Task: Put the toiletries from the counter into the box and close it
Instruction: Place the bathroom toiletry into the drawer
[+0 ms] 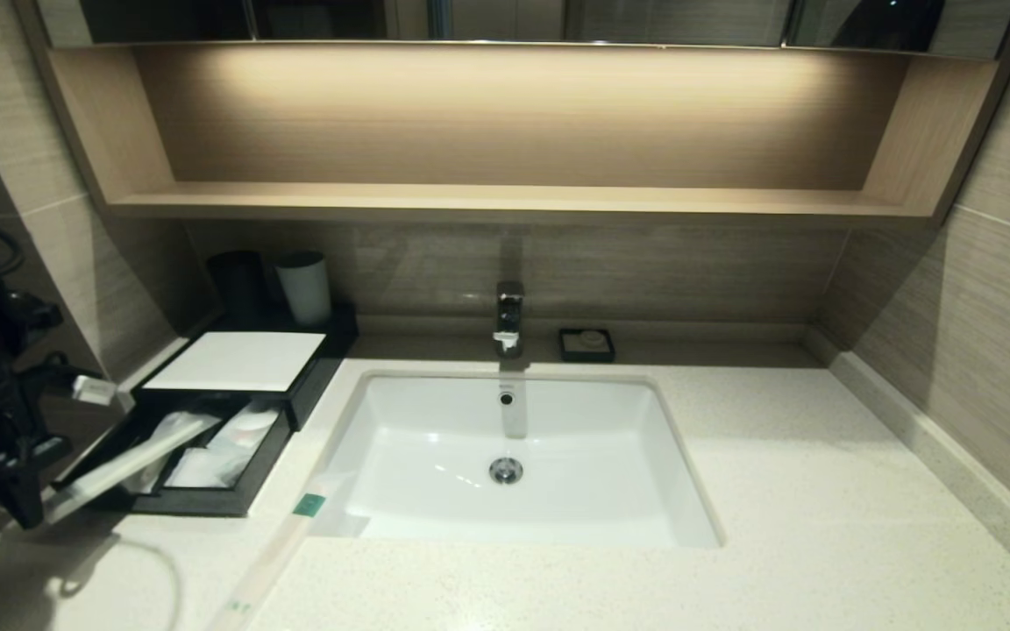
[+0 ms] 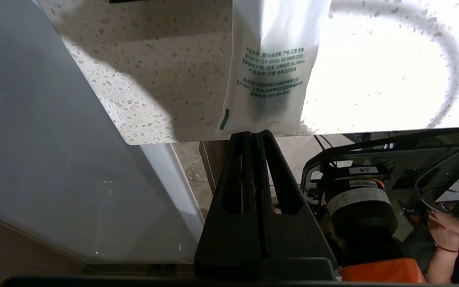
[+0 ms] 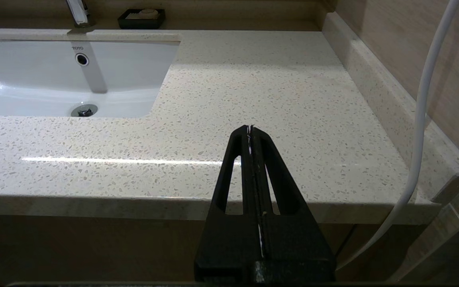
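Observation:
My left gripper (image 1: 35, 514) is at the far left, by the counter's front corner. It is shut on the end of one long wrapped toiletry (image 1: 132, 462), which slants up with its far end over the open drawer (image 1: 194, 503) of the black box (image 1: 238, 360). In the left wrist view the gripper (image 2: 252, 132) pinches the wrapper's (image 2: 273, 67) edge. A second toiletry (image 1: 281, 543) with a green label lies on the counter (image 1: 821, 526) between drawer and sink. The drawer holds whitish packets (image 1: 233, 434). My right gripper (image 3: 250, 127) is shut and empty at the counter's front edge.
The white sink (image 1: 628, 491) sits mid-counter with a faucet (image 1: 509, 315) behind it. A black cup (image 1: 238, 282) and a white cup (image 1: 304, 287) stand behind the box. A small black soap dish (image 1: 586, 344) is by the back wall. A white cable (image 3: 420, 119) hangs at the right.

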